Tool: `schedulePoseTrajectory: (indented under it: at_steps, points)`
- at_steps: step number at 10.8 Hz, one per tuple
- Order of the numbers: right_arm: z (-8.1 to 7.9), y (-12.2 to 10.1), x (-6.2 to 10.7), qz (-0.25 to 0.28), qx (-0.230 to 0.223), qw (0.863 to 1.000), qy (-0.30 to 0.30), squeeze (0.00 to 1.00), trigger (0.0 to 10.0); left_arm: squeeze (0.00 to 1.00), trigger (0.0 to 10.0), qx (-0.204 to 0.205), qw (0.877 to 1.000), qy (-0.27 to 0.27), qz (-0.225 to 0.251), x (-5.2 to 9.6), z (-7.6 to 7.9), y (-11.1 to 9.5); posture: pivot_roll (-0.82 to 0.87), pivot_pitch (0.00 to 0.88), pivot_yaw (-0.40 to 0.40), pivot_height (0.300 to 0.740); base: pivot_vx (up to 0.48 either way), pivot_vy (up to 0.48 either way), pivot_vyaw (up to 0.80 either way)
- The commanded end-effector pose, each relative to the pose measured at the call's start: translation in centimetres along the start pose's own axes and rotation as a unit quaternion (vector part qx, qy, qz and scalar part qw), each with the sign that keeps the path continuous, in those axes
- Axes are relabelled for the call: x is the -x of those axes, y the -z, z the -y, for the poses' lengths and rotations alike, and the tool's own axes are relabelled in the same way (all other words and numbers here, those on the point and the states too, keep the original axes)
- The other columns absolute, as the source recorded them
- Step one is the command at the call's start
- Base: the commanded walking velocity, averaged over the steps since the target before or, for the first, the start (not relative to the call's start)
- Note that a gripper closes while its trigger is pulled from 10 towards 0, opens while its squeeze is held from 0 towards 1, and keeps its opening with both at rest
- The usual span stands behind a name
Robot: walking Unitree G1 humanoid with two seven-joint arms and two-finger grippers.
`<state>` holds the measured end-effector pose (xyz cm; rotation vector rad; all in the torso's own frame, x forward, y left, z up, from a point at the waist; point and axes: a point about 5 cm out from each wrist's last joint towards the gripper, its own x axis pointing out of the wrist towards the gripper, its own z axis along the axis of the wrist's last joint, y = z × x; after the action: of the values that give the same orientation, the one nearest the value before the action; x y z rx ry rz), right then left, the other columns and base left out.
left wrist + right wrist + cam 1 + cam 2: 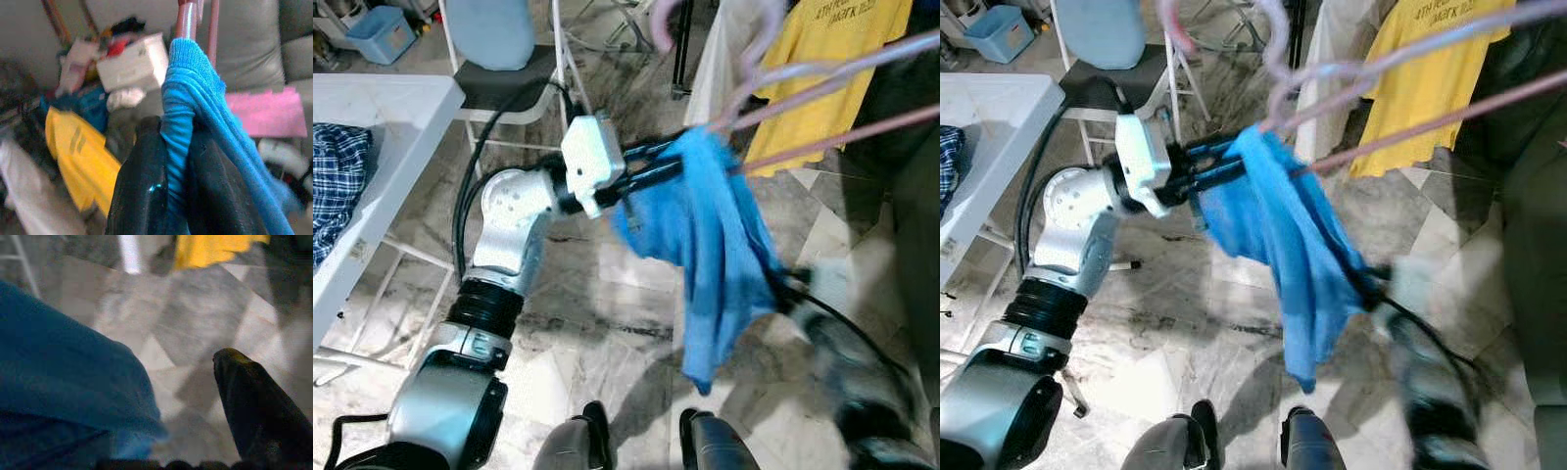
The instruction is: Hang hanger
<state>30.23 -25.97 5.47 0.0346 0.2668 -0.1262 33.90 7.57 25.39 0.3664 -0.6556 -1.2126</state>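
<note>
A blue garment [715,235] hangs from a pale pink hanger whose hook [759,44] curls up above it. Blurred pink bars [862,127] run from the cloth to the right edge. My left gripper [656,164] reaches in from the left and is shut on the garment's top fold; in the left wrist view the blue cloth [178,142] sits pinched between the black fingers [139,191], below reddish rods [188,19]. My right gripper [790,291], blurred, is at the garment's lower right edge. In its wrist view one finger [259,411] stands well apart from the cloth [63,382].
A white table [391,108] with a plaid cloth [335,166] stands at the left, a folding chair [509,83] behind it. A yellow T-shirt [827,69] and a white garment [724,59] hang at the back right. Marble floor lies below, my feet [592,441] at the bottom.
</note>
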Motion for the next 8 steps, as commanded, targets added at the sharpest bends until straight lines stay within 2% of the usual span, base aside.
schedulePoseTrajectory:
  at_steps: [1, 2, 3, 4, 5, 7, 8]
  points:
    - [2.1, 1.3, 1.2, -0.021, -0.009, 0.999, 0.029, 0.0, 0.0, 0.0, 0.0, -0.022, 0.999, -0.037, -0.013, 1.5, -0.8, 0.2, -0.16, 0.249, 0.125, 0.74, 0.0, 0.0, 0.0]
    - [4.6, 0.5, 2.0, -0.008, -0.007, 0.998, 0.06, 0.0, 0.0, 0.0, 0.0, -0.003, 0.998, -0.043, -0.052, 2.8, 0.1, 2.2, -0.18, 0.25, 0.128, 0.74, 0.0, 0.0, 0.0]
    - [6.6, -1.2, 2.4, 0.015, -0.002, 0.997, 0.082, 0.0, 0.0, 0.0, 0.0, -0.005, 0.994, -0.023, -0.104, 4.4, 1.7, 4.2, -0.19, 0.25, 0.129, 0.74, 0.0, 0.0, 0.0]
    - [7.3, -2.7, 2.5, 0.035, 0.004, 0.995, 0.088, 0.0, 0.0, 0.0, 0.0, 0.007, 0.991, -0.017, -0.136, 5.6, 2.7, 5.5, -0.2, 0.248, 0.13, 0.74, 0.0, 0.0, 0.0]
    - [7.8, -5.0, 2.5, 0.066, 0.014, 0.993, 0.092, 0.0, 0.0, 0.0, 0.0, 0.029, 0.985, -0.02, -0.171, 7.2, 3.9, 7.0, -0.21, 0.248, 0.129, 0.74, 0.0, 0.0, 0.0]
    - [7.6, -8.6, 2.1, 0.109, 0.017, 0.99, 0.091, 0.0, 0.0, 0.0, 0.0, 0.048, 0.982, -0.014, -0.184, 8.2, 5.7, 8.0, -0.21, 0.247, 0.123, 0.74, 0.0, 0.0, 0.0]
    - [7.2, -9.6, 1.8, 0.118, 0.023, 0.989, 0.082, 0.0, 0.0, 0.0, 0.0, 0.053, 0.979, -0.003, -0.196, 8.6, 6.6, 8.5, -0.21, 0.244, 0.119, 0.74, 0.0, 0.0, 0.0]
